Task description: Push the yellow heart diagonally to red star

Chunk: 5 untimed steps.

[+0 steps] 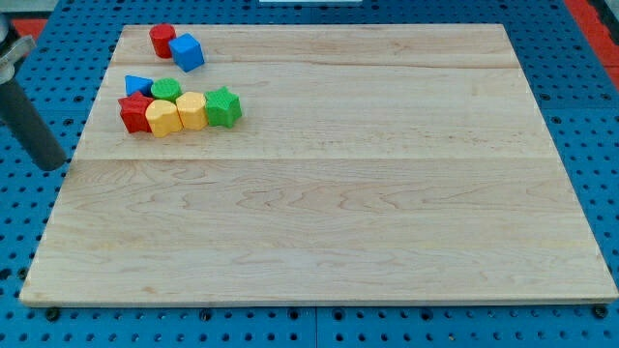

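Note:
A cluster of blocks sits at the view's upper left of the wooden board (319, 193). The red star (134, 112) is at its left end. Two yellow blocks follow in a row: one (162, 117) touches the red star, the other (191, 110) is to its right. The one touching the red star is the heart. A green star (222, 106) ends the row on the right. My tip (50, 166) is off the board's left edge, left of and below the red star, touching no block.
A blue triangle (138, 85) and a green round block (166, 90) sit just above the row. A red block (162, 40) and a blue cube (187, 51) lie near the top edge. Blue pegboard (29, 222) surrounds the board.

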### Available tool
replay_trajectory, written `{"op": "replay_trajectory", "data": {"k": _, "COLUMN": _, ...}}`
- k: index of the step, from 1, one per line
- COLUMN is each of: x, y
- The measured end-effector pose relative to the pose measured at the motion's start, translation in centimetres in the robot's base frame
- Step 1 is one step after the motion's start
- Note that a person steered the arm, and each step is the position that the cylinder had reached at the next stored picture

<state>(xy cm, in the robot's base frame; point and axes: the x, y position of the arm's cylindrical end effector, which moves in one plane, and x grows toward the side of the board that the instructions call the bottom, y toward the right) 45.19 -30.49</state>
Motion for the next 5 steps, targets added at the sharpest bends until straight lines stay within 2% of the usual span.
{"op": "replay_trajectory", "data": {"k": 1, "x": -1.8, "y": 0.0}}
{"op": "replay_trajectory", "data": {"k": 2, "x": -5.8, "y": 0.0}}
{"op": "replay_trajectory", "data": {"k": 3, "x": -6.9, "y": 0.5}}
{"op": "replay_trajectory", "data": {"k": 5, "x": -6.9, "y": 6.5}}
